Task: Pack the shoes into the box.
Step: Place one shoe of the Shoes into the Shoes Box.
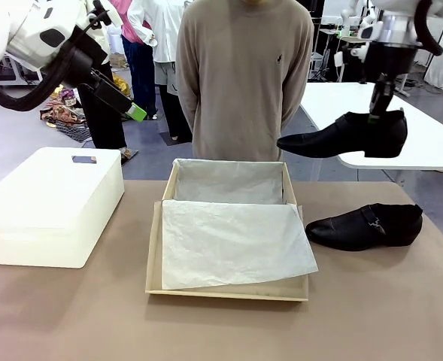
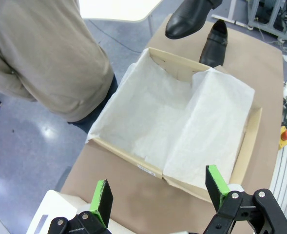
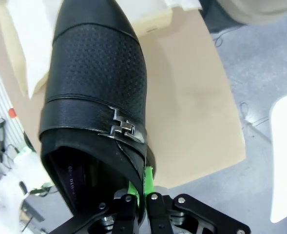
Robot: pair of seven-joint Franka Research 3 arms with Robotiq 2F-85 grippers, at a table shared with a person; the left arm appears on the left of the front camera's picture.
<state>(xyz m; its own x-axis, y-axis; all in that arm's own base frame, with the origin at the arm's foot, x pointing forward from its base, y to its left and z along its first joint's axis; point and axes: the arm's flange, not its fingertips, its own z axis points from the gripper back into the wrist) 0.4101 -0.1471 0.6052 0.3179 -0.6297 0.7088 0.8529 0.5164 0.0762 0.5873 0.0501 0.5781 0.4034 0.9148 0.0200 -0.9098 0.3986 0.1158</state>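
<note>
The brown bench is occupied at the robot's left by a large white plastic bin. In the middle is placed the tan cardboard shoebox, lined with loose white tissue paper. One glossy black leather shoe is laid on the bench just right of the box, toe towards it. The other black shoe is held in the air above it, clamped at the heel edge by the right claw. Its long axis is kept level, toe turned to the box, which lies lower and to the robot's left. The left claw is released and empty, raised to the left of the box and well apart from both shoes.
</note>
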